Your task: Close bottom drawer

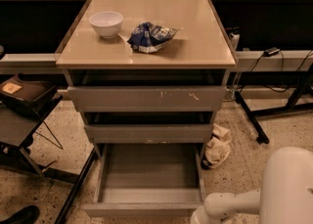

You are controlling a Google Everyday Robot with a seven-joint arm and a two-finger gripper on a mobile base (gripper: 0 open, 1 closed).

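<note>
The bottom drawer (146, 174) of the cabinet stands pulled far out. It is wide, shallow and grey, with a bare inside and a plain low front panel (142, 210) near the lower edge of the camera view. My white arm (230, 206) reaches in from the lower right and ends beside the drawer's front right corner. The gripper itself is below the picture's edge and does not show.
Above are the middle drawer front (146, 132) and the scratched top drawer front (146, 98), both slightly out. A white bowl (106, 23) and a blue bag (150, 36) lie on the cabinet top (195, 47). A crumpled cloth (217, 147) lies right; a black stand (24, 98) is left.
</note>
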